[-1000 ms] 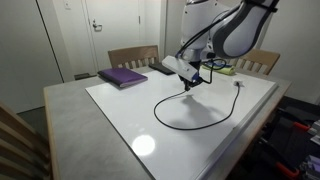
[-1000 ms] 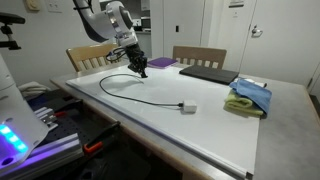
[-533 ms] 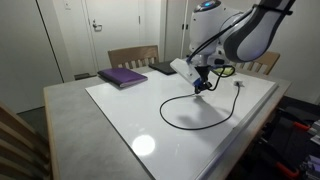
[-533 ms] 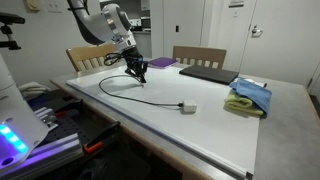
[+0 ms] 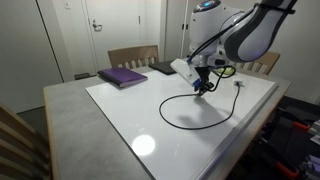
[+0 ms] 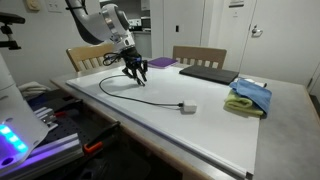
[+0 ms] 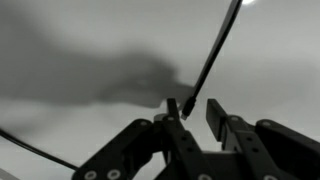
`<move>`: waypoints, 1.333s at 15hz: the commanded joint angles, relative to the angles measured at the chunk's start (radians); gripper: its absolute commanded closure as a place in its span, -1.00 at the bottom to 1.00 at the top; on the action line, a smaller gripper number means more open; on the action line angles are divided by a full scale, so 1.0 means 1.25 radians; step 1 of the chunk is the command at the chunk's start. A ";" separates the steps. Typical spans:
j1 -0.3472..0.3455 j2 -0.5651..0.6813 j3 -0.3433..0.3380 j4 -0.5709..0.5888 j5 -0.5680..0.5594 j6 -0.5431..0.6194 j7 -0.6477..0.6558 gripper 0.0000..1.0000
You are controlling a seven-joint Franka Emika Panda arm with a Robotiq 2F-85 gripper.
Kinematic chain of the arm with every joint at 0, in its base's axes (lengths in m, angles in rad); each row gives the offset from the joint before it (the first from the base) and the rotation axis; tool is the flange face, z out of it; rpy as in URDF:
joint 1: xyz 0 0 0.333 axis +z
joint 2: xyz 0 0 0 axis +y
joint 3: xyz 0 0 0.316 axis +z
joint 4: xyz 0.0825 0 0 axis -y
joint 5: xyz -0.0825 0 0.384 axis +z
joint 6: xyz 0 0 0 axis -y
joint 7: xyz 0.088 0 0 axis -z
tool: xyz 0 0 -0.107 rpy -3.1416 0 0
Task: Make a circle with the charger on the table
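The charger is a thin black cable (image 5: 178, 122) lying in an open loop on the table's white board (image 5: 135, 110). It shows in both exterior views (image 6: 112, 87), with a small white plug block (image 6: 186, 107) at one end. My gripper (image 5: 203, 88) hovers just above the board over the cable's other end (image 6: 135, 74), fingers spread. In the wrist view the cable (image 7: 207, 58) runs down to a plug tip beside the left finger of my gripper (image 7: 192, 108), and the jaws are not closed on it.
A purple folder (image 5: 123, 76) and a dark flat laptop (image 6: 208, 73) lie at the table's far side. Blue and green cloths (image 6: 250, 97) sit near one corner. Wooden chairs (image 5: 133, 56) stand behind the table, and equipment stands beside it (image 6: 20, 125).
My gripper moved along the board with the cable end, narrowing the loop. Its fingers, shut on the cable end earlier, have now spread apart.
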 commanded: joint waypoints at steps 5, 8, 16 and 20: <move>-0.064 -0.136 0.047 -0.014 -0.091 -0.201 -0.016 -0.88; -0.182 -0.208 0.141 -0.032 -0.158 -0.239 -0.088 -1.00; -0.409 -0.266 0.341 -0.025 -0.133 -0.342 -0.306 -1.00; -0.415 -0.274 0.352 -0.027 -0.132 -0.351 -0.321 -1.00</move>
